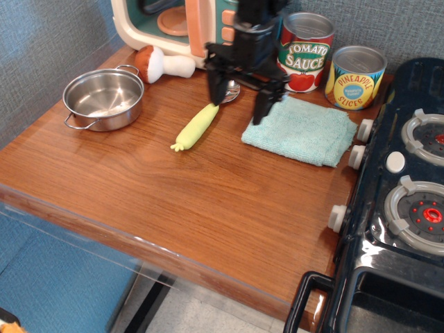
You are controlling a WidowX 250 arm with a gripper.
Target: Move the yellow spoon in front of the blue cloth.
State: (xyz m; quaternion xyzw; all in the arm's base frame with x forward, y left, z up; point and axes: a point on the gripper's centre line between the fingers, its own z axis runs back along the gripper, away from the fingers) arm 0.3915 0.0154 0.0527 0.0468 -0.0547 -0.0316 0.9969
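The yellow spoon [195,125] lies on the wooden table [173,201], pale yellow-green handle pointing front-left, its silver bowl partly hidden behind one of my fingers. The blue cloth [305,130], a folded aqua towel, lies to the spoon's right. My black gripper [238,109] is open and empty, hanging just above the table between the spoon's bowl end and the cloth's left edge. One finger stands by the spoon's bowl and the other at the cloth's near-left corner.
A steel pot [104,98] sits at the left, a brown-capped mushroom toy [161,64] behind it, a toy microwave [180,28] at the back. A tomato sauce can [306,52] and pineapple can [355,77] stand behind the cloth. A black toy stove [402,201] fills the right.
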